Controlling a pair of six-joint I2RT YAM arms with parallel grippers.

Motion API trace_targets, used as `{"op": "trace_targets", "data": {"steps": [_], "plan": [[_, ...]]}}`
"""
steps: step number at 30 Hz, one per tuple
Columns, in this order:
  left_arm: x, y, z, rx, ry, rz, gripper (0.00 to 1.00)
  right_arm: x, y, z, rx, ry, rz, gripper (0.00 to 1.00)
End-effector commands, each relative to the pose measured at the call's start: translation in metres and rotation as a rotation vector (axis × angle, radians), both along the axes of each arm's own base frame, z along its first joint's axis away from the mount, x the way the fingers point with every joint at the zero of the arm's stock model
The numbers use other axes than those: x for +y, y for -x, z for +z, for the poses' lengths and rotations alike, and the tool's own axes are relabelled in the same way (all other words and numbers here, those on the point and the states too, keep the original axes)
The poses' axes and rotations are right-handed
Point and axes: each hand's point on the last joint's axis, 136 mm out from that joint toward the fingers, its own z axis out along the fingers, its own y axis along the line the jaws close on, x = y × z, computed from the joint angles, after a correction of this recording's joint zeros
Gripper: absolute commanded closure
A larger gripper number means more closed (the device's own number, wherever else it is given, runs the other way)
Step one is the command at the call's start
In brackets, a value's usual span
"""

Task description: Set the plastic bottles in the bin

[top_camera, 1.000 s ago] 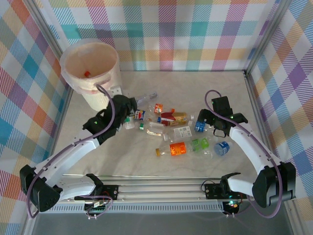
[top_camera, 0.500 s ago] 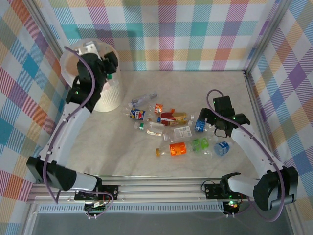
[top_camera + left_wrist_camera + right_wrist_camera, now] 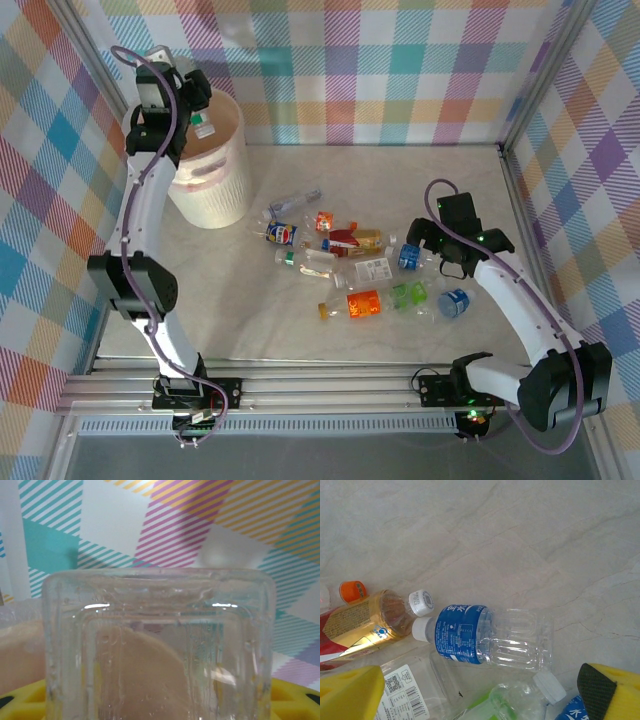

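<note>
Pale marbled tabletop (image 3: 400,175), bare along its far and near edges, boxed in by plaid cloth walls (image 3: 380,70).
The large round whitish-pink plastic bin (image 3: 215,195) stands far left. Loose plastic bottles (image 3: 350,265) lie mid-table, under the right gripper (image 3: 482,692), whose fingers are spread. The left gripper (image 3: 197,112) pinches a small clear plastic bottle (image 3: 160,645) above the bin's mouth.

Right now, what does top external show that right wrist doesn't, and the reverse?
Top external adds: the bin, the left fingers holding a clear bottle over its mouth, and the orange-label bottle. Right wrist adds: a QR code on a white label, and the right fingers, yellow-padded, spread wide. Shared: the blue-label bottle with its white cap, the amber bottle, the marble table.
</note>
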Motion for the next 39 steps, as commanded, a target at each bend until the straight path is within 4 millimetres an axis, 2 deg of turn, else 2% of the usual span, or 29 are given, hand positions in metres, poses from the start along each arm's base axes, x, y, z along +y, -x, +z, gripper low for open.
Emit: {"op": "trace_targets", "data": {"steps": [1,7,16,23,31,39], "plan": [[0.009,-0.012,-0.002,0.031,-0.026,-0.02,0.53,-0.002,0.0,0.006,-0.001,0.0,-0.027,0.0],[0.015,-0.035,-0.034,0.113,-0.044,-0.024,0.51,0.0,-0.001,0.003,0.01,-0.012,-0.035,0.0],[0.018,-0.052,-0.092,0.243,-0.069,-0.027,0.51,0.003,-0.003,0.005,0.008,-0.037,-0.037,0.0],[0.023,-0.056,-0.126,0.328,-0.069,-0.005,0.5,0.003,-0.001,0.0,0.024,-0.033,-0.037,0.0],[0.023,-0.057,-0.156,0.401,-0.055,-0.001,0.48,0.002,0.001,-0.004,0.036,-0.03,-0.042,0.0],[0.023,-0.059,-0.184,0.463,-0.043,0.0,0.38,-0.001,0.004,-0.006,0.056,-0.016,-0.048,0.0]]}}
